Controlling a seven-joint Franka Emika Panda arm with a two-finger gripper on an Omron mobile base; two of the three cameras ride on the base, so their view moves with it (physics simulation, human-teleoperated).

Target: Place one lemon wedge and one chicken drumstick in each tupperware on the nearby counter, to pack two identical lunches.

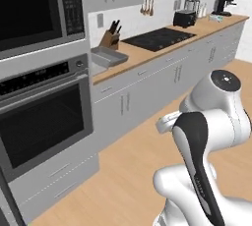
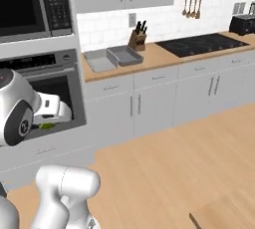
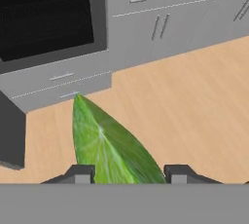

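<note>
Pinched in the half-closed pincer (image 3: 130,174), one glossy green, pointed lemon wedge (image 3: 107,145) juts over the wood-grain floor (image 3: 185,106).

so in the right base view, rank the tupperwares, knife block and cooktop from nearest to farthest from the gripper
1. Tupperwares: on the counter just right of the oven, nearest the gripper holding the lemon wedge.
2. Knife block: behind them, by the wall.
3. Cooktop: farthest right.

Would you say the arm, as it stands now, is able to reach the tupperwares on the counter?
Probably not yet: the gripper holds a lemon wedge low over the floor, while both tupperwares sit well off on the counter; open floor lies between.
</note>
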